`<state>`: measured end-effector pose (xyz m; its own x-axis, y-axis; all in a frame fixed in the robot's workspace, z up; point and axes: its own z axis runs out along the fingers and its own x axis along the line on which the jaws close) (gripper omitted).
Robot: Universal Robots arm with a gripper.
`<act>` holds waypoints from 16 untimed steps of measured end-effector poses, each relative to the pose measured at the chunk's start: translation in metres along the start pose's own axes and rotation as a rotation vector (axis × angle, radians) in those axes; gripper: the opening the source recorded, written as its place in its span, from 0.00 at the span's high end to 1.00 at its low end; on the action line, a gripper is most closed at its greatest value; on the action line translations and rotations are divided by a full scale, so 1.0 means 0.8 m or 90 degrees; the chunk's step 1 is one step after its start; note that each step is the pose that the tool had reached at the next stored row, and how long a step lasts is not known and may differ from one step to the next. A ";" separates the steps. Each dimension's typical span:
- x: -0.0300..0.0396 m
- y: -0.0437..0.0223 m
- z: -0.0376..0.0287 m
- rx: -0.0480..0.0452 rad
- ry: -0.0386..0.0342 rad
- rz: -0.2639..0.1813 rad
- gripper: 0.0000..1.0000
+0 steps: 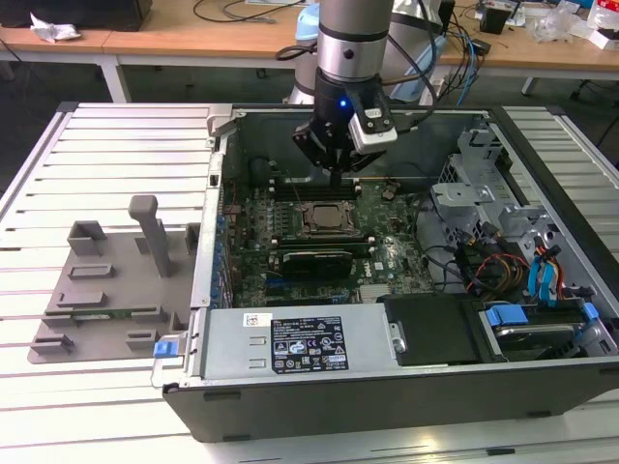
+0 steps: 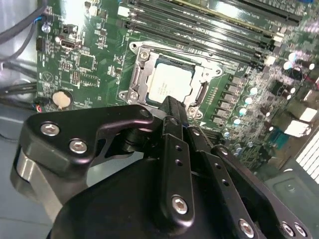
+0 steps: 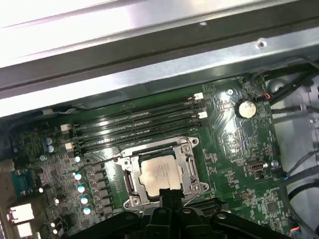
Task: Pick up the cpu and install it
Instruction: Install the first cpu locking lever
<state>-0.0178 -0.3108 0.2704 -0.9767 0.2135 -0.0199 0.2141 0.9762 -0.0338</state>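
Observation:
The cpu (image 1: 324, 217) is a small square chip with a pale silver top. It lies inside the silver-framed socket (image 1: 299, 218) on the green motherboard (image 1: 387, 256) of the open computer case. Both wrist views look down on the cpu (image 2: 169, 84) (image 3: 159, 174) in its socket frame. My gripper (image 1: 336, 176) hangs just above the far edge of the socket, apart from the chip. Its black fingers (image 2: 172, 112) are shut together with nothing between them, and the tips (image 3: 169, 195) sit over the socket.
A grey plastic fixture plate (image 1: 106, 290) with posts lies on the slatted table at the exterior view's left. Memory slots (image 3: 139, 127) run beside the socket. The power supply (image 1: 290, 343), drive cage (image 1: 484, 193) and cables (image 1: 503, 271) crowd the case's front and the exterior view's right.

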 end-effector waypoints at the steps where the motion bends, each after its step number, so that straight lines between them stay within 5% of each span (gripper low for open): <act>1: 0.0000 0.0000 0.0000 -0.0004 -0.0007 -0.023 0.89; 16: 0.0000 0.0000 0.0000 -0.0044 -0.0075 -0.222 0.89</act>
<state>-0.0177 -0.3108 0.2704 -0.9910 -0.1326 -0.0198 -0.1319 0.9907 -0.0338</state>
